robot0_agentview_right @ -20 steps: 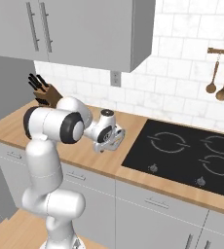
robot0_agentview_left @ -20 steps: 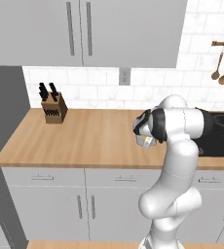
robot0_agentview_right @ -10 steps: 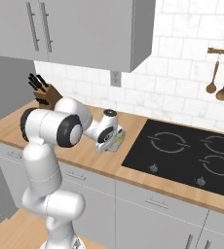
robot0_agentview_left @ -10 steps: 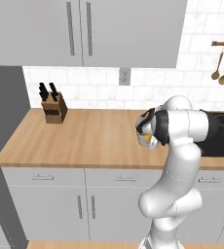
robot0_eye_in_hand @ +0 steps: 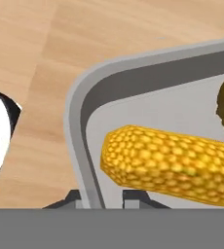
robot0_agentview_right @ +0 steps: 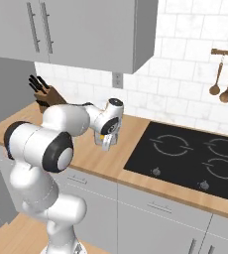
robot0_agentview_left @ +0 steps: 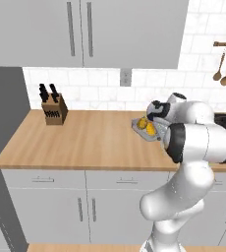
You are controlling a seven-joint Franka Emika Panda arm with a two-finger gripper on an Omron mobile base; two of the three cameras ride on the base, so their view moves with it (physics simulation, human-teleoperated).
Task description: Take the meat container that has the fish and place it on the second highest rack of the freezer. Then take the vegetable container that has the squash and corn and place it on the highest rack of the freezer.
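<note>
Now the claw [robot0_eye_in_hand: 100, 198] pinches the vegetable container's [robot0_eye_in_hand: 80, 121] rim, beside the corn [robot0_eye_in_hand: 167, 158].

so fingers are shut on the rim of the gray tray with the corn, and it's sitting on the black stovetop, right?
Not the stovetop. The fingers are shut on the rim of the gray tray holding the corn, but the left base view shows the tray over the wooden counter, left of the stovetop.
</note>
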